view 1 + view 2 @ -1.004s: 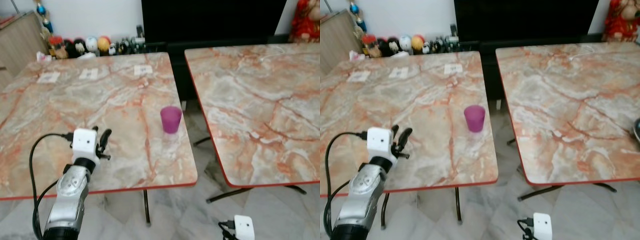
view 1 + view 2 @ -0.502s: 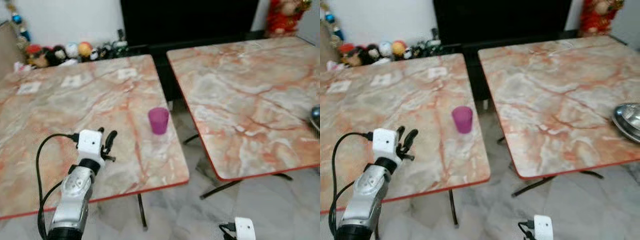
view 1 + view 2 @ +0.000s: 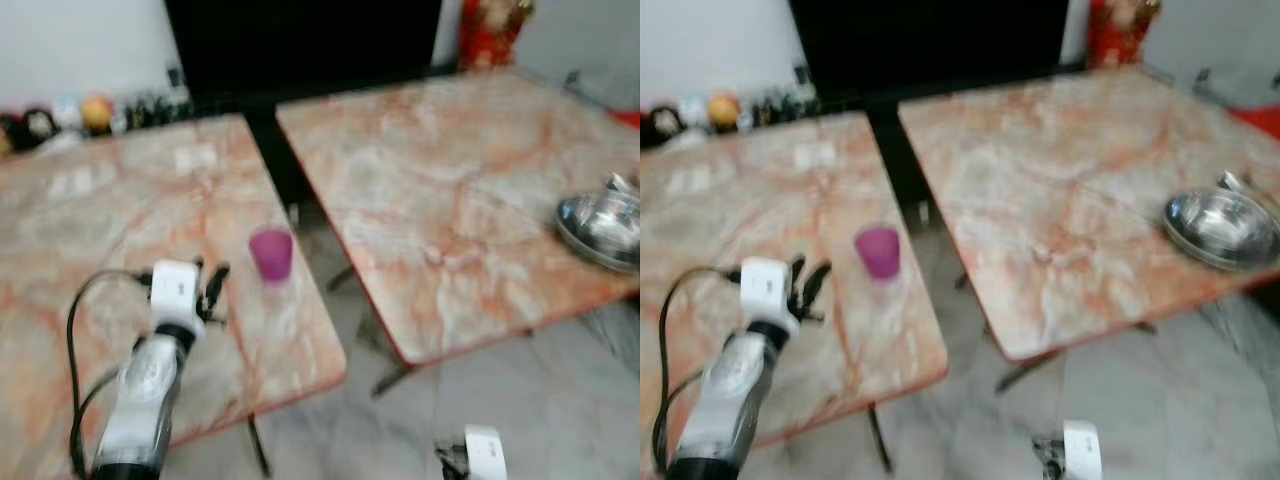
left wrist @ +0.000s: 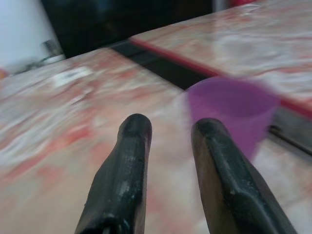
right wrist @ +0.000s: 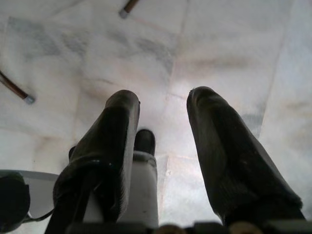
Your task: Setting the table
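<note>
1. The left pincer (image 3: 212,290) hovers over the left marbled surface (image 3: 90,220), its two black fingers slightly apart and gripping nothing.
2. Just beside it to the right stands the small purple plastic cup (image 3: 270,254), upright near that surface's right edge.
3. On the right marbled surface (image 3: 1060,190) sits a round steel bowl (image 3: 1223,226), near the right edge.
4. The right pincer (image 5: 163,141) hangs over the pale tiled floor (image 5: 224,53), fingers parted, empty.
</note>
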Available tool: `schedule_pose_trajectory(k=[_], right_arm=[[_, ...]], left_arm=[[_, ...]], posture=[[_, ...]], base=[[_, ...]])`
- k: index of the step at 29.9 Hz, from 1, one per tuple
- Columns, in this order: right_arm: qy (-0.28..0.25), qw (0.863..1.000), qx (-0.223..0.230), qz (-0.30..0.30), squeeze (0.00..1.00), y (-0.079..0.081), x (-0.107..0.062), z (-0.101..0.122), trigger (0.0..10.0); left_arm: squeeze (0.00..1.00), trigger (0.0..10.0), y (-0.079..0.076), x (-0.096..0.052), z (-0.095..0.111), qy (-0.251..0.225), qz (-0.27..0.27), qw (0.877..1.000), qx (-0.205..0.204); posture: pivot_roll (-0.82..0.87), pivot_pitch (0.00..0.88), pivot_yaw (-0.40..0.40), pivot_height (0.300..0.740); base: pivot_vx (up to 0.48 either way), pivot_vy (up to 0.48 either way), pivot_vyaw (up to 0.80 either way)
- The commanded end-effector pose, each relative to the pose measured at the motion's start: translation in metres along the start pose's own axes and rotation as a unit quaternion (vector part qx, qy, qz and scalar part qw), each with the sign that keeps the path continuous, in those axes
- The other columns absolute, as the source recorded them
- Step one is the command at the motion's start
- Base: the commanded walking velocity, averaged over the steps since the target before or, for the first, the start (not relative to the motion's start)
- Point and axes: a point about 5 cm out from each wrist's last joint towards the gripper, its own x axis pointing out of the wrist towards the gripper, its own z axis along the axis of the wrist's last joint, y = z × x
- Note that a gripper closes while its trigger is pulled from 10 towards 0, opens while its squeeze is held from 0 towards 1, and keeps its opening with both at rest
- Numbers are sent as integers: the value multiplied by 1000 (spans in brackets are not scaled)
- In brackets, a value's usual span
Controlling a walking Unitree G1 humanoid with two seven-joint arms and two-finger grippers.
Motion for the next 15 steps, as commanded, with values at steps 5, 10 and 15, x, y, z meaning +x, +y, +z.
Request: schedule_pose_trajectory(k=[5,10,15], right_arm=[[-4,1000,1,2,0,2,0,1,10000],[-6,1000,2,3,0,2,0,1,10000],[-6,1000,2,3,0,2,0,1,10000]], left_arm=[[0,10000,1,-2,2,-1,-1,1000,0],[0,10000,0,-1,2,-1,-7,1000,1],[0,10000,-1,0,3,-2,-10,1000,0]], posture=[[24,0,55,740],[21,0,60,740],[24,0,63,740]], base=[[0,0,0],[0,0,0],[0,0,0]])
